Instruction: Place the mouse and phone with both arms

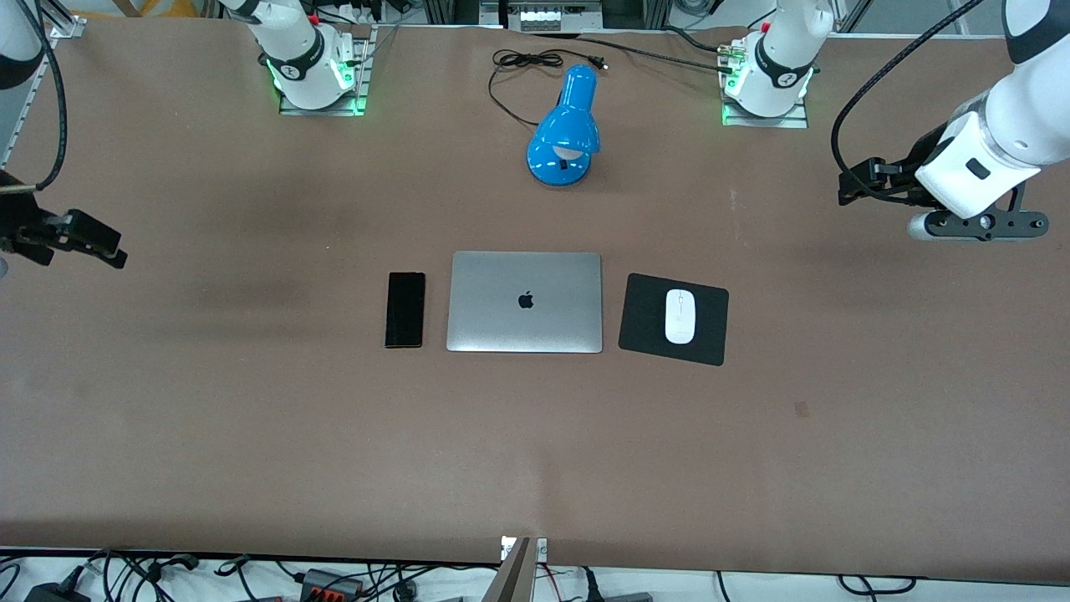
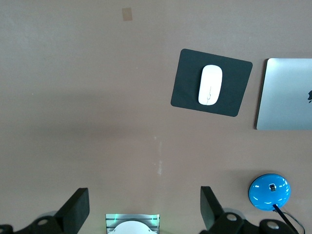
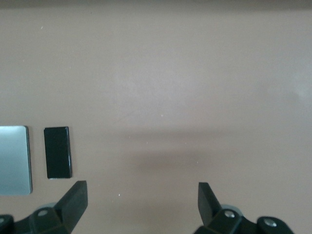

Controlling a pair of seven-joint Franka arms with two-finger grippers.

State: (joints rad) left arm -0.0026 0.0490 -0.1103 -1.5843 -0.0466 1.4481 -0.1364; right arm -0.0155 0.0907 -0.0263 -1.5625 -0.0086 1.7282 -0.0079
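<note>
The white mouse (image 1: pixel 680 316) lies on a black mouse pad (image 1: pixel 639 318), beside a closed silver laptop (image 1: pixel 525 322) on the side toward the left arm's end of the table. The black phone (image 1: pixel 405 309) lies flat on the table beside the laptop, toward the right arm's end. My left gripper (image 1: pixel 858 182) is open and empty, up in the air over bare table near the left arm's end. My right gripper (image 1: pixel 102 241) is open and empty over bare table near the right arm's end. The left wrist view shows the mouse (image 2: pixel 210 85). The right wrist view shows the phone (image 3: pixel 58 152).
A blue desk lamp (image 1: pixel 565 125) with a black cord stands between the two arm bases, farther from the front camera than the laptop. The left wrist view shows the pad (image 2: pixel 234 73), laptop (image 2: pixel 287 92) and lamp (image 2: pixel 269 191). The laptop's edge (image 3: pixel 14 160) shows in the right wrist view.
</note>
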